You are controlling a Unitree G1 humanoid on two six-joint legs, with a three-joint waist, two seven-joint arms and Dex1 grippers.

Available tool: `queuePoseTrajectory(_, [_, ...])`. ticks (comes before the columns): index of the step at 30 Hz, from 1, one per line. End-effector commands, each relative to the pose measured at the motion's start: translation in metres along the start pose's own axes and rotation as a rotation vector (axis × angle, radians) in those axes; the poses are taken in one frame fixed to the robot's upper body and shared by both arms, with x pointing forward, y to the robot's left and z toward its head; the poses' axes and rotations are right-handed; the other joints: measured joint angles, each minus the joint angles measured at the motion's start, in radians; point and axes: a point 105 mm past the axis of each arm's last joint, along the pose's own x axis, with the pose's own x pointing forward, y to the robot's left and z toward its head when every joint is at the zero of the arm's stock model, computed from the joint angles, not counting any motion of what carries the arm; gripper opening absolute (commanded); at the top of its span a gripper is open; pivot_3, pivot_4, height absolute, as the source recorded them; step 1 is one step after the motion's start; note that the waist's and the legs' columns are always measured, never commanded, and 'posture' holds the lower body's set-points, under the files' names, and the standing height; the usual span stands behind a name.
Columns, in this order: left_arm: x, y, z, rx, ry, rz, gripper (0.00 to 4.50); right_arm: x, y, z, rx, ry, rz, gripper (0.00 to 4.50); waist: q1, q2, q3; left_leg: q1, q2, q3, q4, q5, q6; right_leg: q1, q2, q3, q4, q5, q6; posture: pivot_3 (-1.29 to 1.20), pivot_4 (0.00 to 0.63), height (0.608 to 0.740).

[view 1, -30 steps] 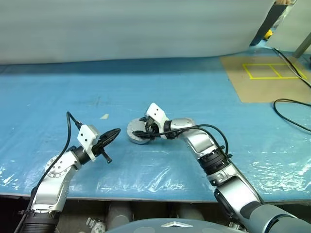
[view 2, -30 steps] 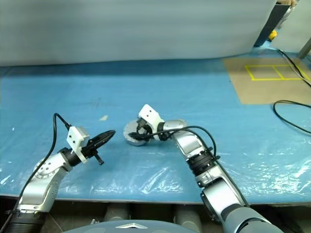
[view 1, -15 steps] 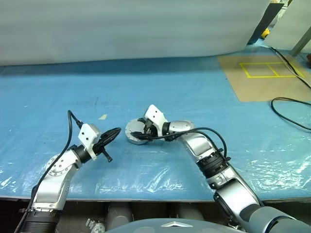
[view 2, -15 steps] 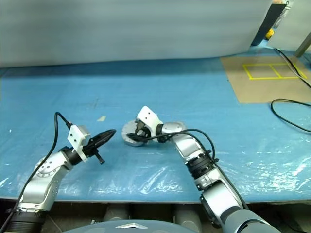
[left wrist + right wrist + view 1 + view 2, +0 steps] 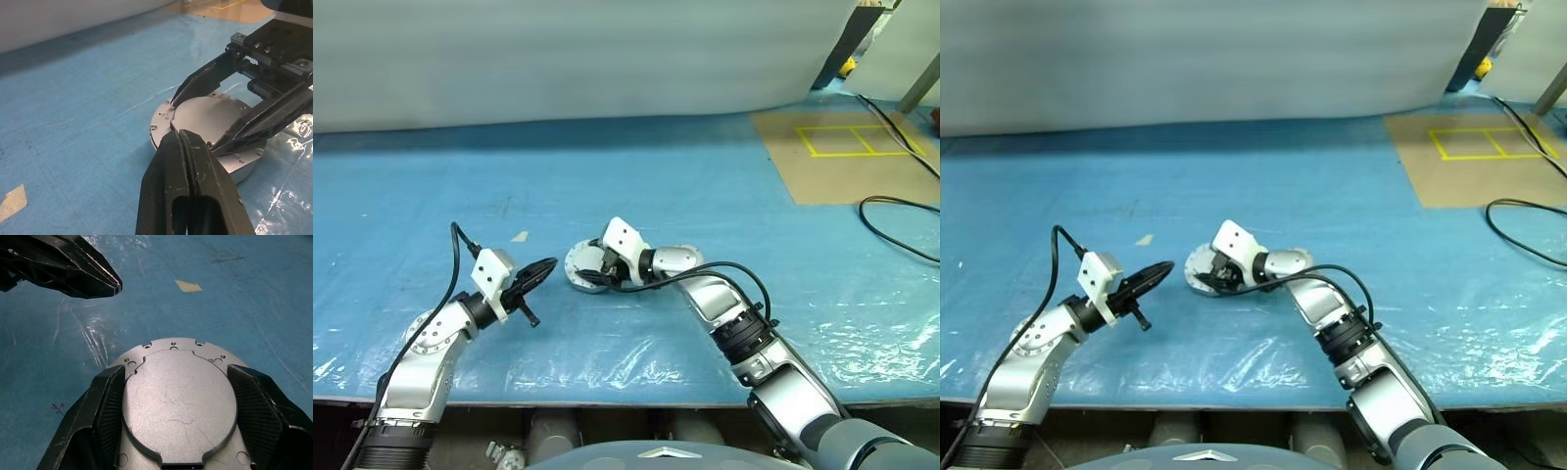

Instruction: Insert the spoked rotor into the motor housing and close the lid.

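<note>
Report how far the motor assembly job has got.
Done, it seems: no rotor lies loose on the blue sheet, and a flat grey lid covers the motor housing, so the rotor is probably inside, though hidden. In hand: the right claw straddles the lid, a finger at each side. The left claw hangs shut beside it. Left: confirming the lid is fully seated, then letting go.

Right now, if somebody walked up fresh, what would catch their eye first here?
Probably the round grey motor housing on the blue sheet, with the right gripper straddling its flat lid, a finger on each side. Next, the left gripper, shut, pointing at it from the robot's left without touching.
</note>
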Motion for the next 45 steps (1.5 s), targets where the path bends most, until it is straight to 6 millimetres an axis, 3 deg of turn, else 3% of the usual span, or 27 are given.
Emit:
queuePoseTrajectory(1, [0.002, -0.001, 0.011, 0.037, -0.03, -0.014, 0.0, 0.002, 0.018, -0.055, 0.106, 0.214, 0.042, 2.95, -0.001, 0.0, 0.0, 0.0, 0.0, 0.0, 0.0, 0.0, 0.0, 0.0, 0.0, 0.0, 0.0, 0.0, 0.0, 0.0, 0.15, 0.74])
queuePoseTrajectory(5, [0.003, -0.002, 0.011, 0.038, -0.031, -0.018, 0.0, 0.005, 0.012, -0.043, 0.157, 0.166, 0.01, 2.95, -0.007, 0.0, 0.0, -0.001, -0.001, 0.001, -0.002, 0.0, 0.0, -0.002, 0.001, 0.0, 0.0, 0.001, -0.004, 0.0, 0.15, 0.74])
queuePoseTrajectory(13, [0.002, 0.0, 0.008, 0.042, -0.024, -0.015, 0.0, 0.003, 0.023, -0.016, 0.202, -0.015, 0.094, 2.95, -0.015, 0.0, 0.001, -0.002, -0.001, 0.001, -0.003, 0.0, 0.0, -0.004, 0.001, 0.0, -0.001, 0.002, -0.008, 0.0, 0.15, 0.74])
queuePoseTrajectory(19, [-0.006, 0.005, 0.009, 0.037, -0.045, 0.02, 0.0, 0.001, 0.018, -0.001, 0.211, -0.092, 0.09, 2.95, -0.017, -0.002, 0.003, -0.007, -0.004, -0.001, -0.004, 0.002, -0.005, -0.007, 0.001, -0.002, -0.001, 0.004, -0.005, 0.0, 0.15, 0.74])
queuePoseTrajectory(27, [-0.024, 0.006, 0.005, 0.033, -0.042, 0.053, 0.0, 0.003, 0.005, 0.002, 0.097, -0.081, -0.008, 2.95, -0.019, -0.005, 0.006, -0.01, -0.004, -0.004, -0.004, 0.002, -0.005, -0.008, 0.001, -0.004, -0.001, 0.003, -0.007, 0.0, 0.15, 0.74])
queuePoseTrajectory(30, [-0.024, 0.002, 0.004, 0.026, -0.043, 0.052, 0.0, 0.002, 0.006, 0.007, 0.138, -0.116, 0.01, 2.95, -0.019, -0.006, 0.007, -0.009, -0.004, -0.004, -0.002, 0.002, -0.005, -0.007, 0.001, -0.004, 0.0, 0.002, -0.009, 0.0, 0.15, 0.74])
queuePoseTrajectory(36, [-0.026, -0.006, 0.0, 0.011, -0.05, 0.039, 0.0, -0.01, 0.006, 0.029, 0.256, -0.253, 0.031, 2.95, -0.017, -0.007, 0.008, -0.009, -0.004, -0.004, -0.002, 0.002, -0.005, -0.008, 0.001, -0.004, 0.0, 0.002, -0.009, 0.0, 0.15, 0.74])
queuePoseTrajectory(45, [-0.015, -0.017, 0.002, -0.002, -0.072, -0.004, 0.0, -0.026, -0.004, 0.04, 0.193, -0.308, -0.034, 2.95, -0.014, -0.009, 0.014, -0.011, -0.004, -0.006, -0.002, 0.002, -0.005, -0.009, 0.002, -0.006, 0.0, 0.005, -0.005, 0.0, 0.15, 0.74])
